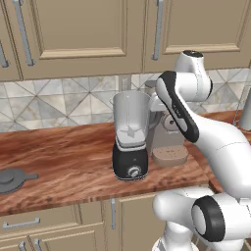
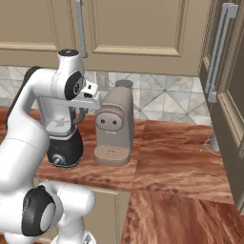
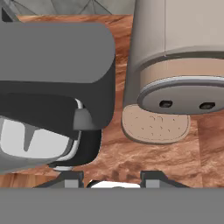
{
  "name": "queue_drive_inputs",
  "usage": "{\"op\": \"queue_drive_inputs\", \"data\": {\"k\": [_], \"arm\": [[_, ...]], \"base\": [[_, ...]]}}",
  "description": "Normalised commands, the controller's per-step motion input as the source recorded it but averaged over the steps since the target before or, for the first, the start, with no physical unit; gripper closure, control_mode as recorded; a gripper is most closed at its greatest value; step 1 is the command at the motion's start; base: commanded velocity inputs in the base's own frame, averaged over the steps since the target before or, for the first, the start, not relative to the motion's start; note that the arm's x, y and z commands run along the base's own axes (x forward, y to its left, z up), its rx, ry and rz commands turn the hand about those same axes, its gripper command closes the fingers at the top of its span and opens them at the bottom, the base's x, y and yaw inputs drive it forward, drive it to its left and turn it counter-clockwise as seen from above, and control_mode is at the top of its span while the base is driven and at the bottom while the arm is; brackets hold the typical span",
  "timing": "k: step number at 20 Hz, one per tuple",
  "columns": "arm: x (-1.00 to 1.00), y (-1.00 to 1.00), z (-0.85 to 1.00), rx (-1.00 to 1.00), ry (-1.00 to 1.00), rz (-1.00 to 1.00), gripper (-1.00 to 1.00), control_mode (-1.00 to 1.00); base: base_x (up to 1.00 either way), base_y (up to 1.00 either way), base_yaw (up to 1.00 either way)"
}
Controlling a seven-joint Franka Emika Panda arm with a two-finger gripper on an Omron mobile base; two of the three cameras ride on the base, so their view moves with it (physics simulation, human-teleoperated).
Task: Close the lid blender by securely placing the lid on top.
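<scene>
**Lid still on the counter, blender jar uncovered**

Lid (image 1: 12, 180) lies flat on the wooden counter (image 1: 73, 162) at about nine o'clock in the left base view, well apart from everything else, its knob up and its small tab pointing toward the blender. Nothing touches it.

Blender (image 1: 130, 142) stands near the middle of that view, black base with a silver dial, clear tapered jar on top. The jar's mouth is uncovered. Just beside it, at its three o'clock, stands the beige coffee machine (image 1: 166, 142), also seen at the centre of the right base view (image 2: 114, 128).

The arm reaches up and over in front of the two appliances, and the hand hangs between them. In the hand view, the gripper (image 3: 113, 179) shows two short dark tips at six o'clock, set apart with bare counter between them and nothing in the gap. The jaws stand partly parted and empty. Above them, the blender's jar and base (image 3: 52, 109) sit at nine o'clock and the coffee machine's spout and drip tray (image 3: 175, 96) at two o'clock.

As I judge it, nothing of the task is done yet. The lid has not been picked up. What remains is all of it: bringing the hand across to the lid at the far left, taking it by the knob, carrying it over the jar's mouth, and seating it squarely.
</scene>
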Motion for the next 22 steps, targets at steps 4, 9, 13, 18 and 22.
{"op": "queue_drive_inputs", "data": {"k": [4, 9, 13, 18, 22], "arm": [[-0.25, 0.01, 0.00, 0.00, -0.03, 0.00, -1.00, -1.00], [-0.33, 0.09, 0.00, 0.00, -0.02, 0.00, -1.00, -1.00], [-0.08, 0.02, 0.00, 0.00, 0.00, 0.00, -1.00, 1.00], [0.00, 0.00, 0.00, 0.00, 0.00, 0.00, -1.00, 1.00], [0.00, 0.00, 0.00, 0.00, 0.00, 0.00, -1.00, 1.00]], "base": [[0.00, 0.00, 0.00], [0.00, 0.00, 0.00], [-0.40, 0.26, 0.00], [-0.38, 0.93, 0.00], [0.05, 1.00, 0.00]]}}
